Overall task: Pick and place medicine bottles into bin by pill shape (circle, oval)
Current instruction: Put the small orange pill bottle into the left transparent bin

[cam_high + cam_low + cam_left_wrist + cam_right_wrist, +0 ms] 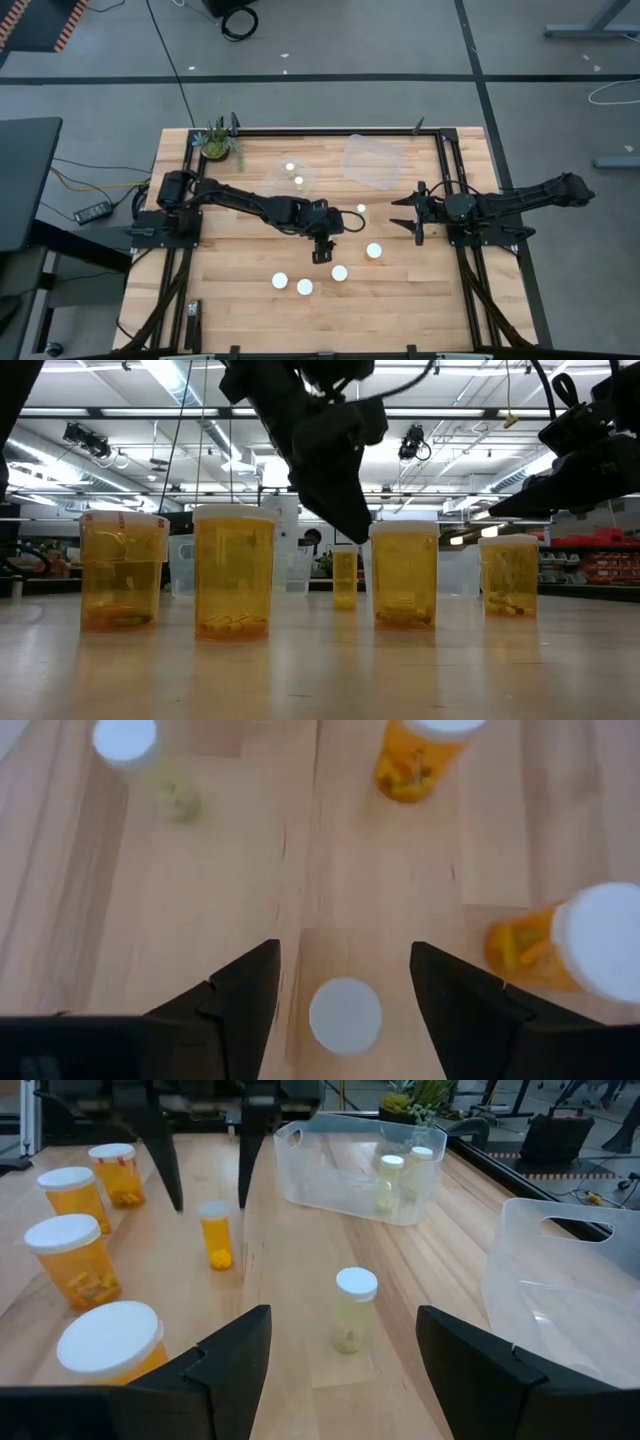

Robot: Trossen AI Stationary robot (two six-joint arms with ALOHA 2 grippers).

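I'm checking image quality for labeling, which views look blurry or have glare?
Low view: ceiling lights glare behind the amber bottles, and the left hand is only a dark silhouette. Left wrist view: the white cap between its open fingers is soft. High and right wrist views are evenly lit.

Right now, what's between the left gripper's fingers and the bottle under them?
Nothing: in the left wrist view the open left gripper hangs above the bottle, with other bottles around it.

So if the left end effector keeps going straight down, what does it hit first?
Probably the white cap of the medicine bottle directly beneath the left end effector, between its open fingers; height above it is unclear.
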